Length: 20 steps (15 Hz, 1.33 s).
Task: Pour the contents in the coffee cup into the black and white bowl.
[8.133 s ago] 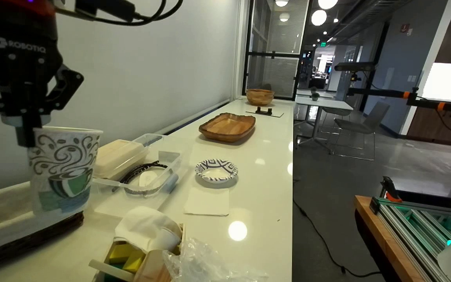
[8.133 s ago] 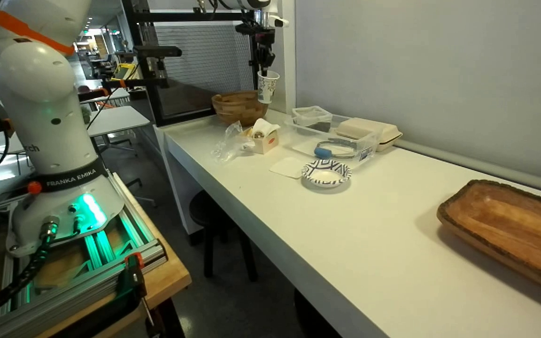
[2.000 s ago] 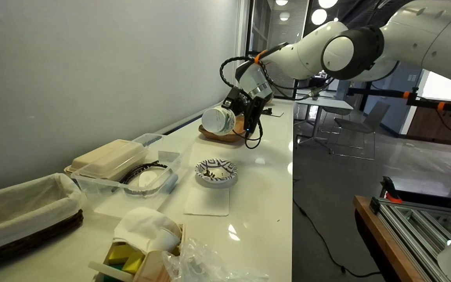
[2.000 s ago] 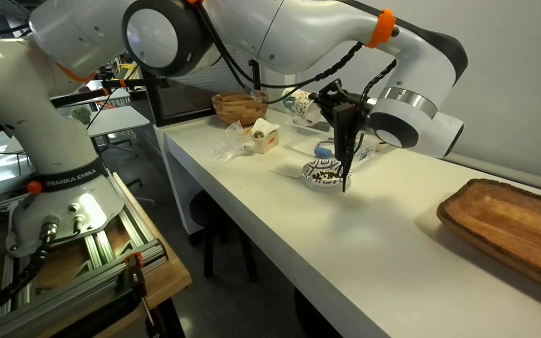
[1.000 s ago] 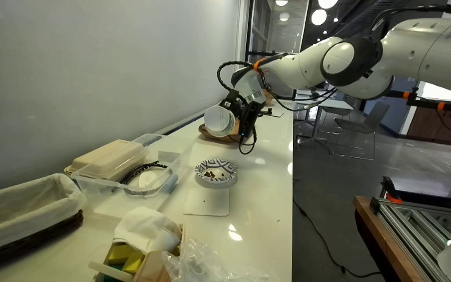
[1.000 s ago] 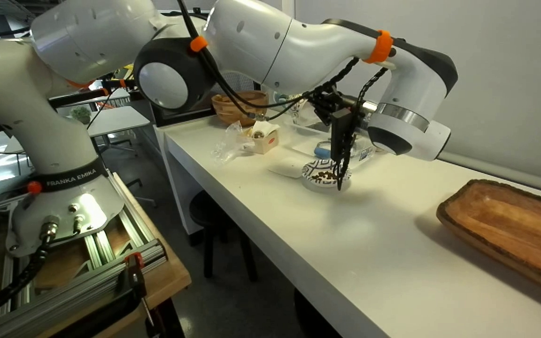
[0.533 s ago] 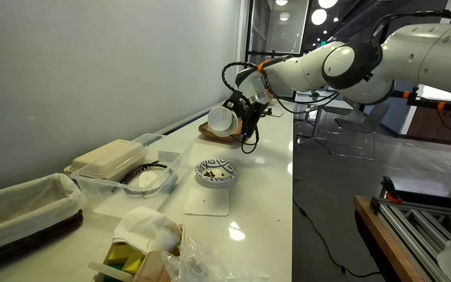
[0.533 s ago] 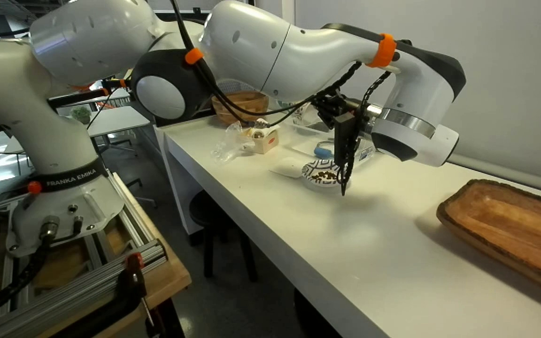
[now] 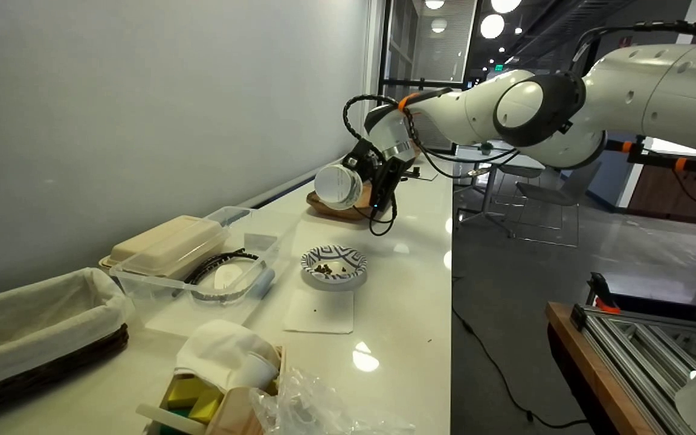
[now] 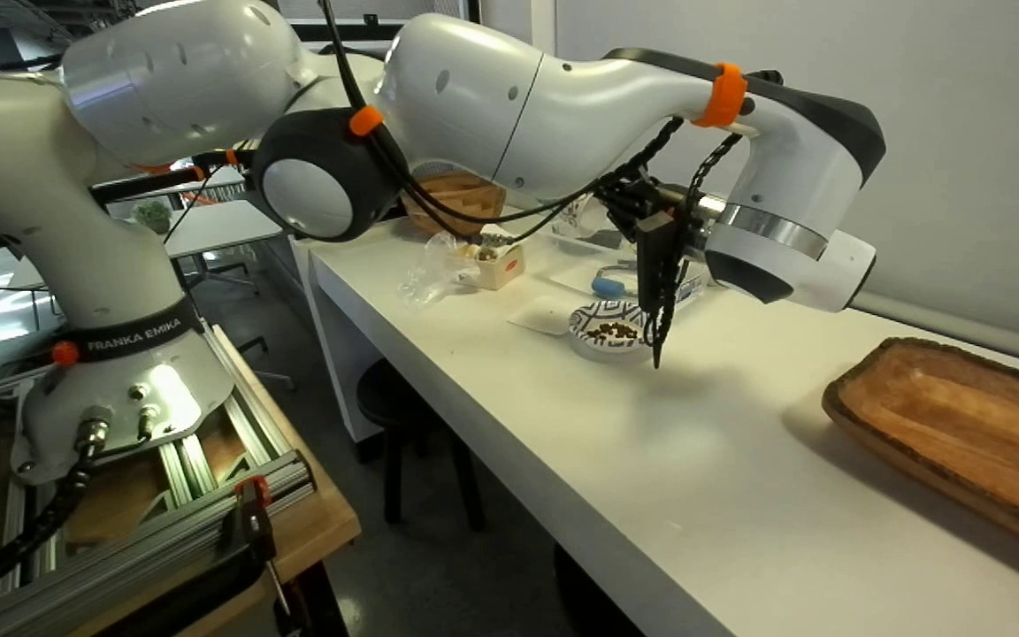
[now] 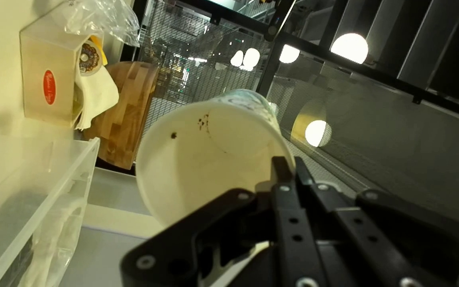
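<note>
In the wrist view, gripping the coffee cup by its rim, between fingers drawn nearly together on the inside and outside of the paper wall. Pinched there, presumably, to keep most of the mouth unblocked for pouring and to leave the base free to tip. Marked inside by only a few dark specks, so probably all but poured out.

In an exterior view, holding the cup in the air, well apart from the desk and turned over on its side, base foremost, apparently to spill into the black and white bowl, placed below and roughly in line, in front of the wooden tray and just beside a white napkin, dotted with a single speck and perhaps put there to catch strays.

In an exterior view, hiding most of the cup, grip included, behind the end of the robot arm. Showing brown bits scattered across the bowl's floor, pointing to a pour nearly or fully done. Likely to need a last shake over the bowl, then a turn upright before any move aside, to keep clinging specks off the desk. Prone, being paper, to buckle under a harder squeeze.
</note>
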Motion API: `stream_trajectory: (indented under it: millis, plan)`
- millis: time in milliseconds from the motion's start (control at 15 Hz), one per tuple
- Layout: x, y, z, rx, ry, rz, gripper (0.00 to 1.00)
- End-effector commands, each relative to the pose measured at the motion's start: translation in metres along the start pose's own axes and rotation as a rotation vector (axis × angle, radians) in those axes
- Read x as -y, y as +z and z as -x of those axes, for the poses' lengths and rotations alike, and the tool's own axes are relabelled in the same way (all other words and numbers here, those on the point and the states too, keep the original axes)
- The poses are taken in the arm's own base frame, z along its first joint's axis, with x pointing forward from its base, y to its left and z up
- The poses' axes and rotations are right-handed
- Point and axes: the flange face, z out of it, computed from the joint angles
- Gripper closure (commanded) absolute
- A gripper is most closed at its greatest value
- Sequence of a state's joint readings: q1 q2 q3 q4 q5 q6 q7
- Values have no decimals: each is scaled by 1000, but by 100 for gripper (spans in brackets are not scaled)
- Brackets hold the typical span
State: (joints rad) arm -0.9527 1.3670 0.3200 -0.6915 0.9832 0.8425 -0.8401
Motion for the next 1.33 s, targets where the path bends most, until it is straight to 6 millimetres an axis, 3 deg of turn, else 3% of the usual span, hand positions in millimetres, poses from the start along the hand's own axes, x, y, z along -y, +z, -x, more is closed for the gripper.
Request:
stream_trajectory:
  millis: [0, 333, 600, 867, 1267]
  plan:
    - [-4, 5, -12, 8, 60, 49, 99]
    - [35, 20, -65, 30, 118, 279, 99]
    - [66, 47, -109, 35, 167, 437, 99]
    - [87, 86, -143, 88, 230, 596, 99]
    - [104, 163, -173, 242, 311, 809, 99]
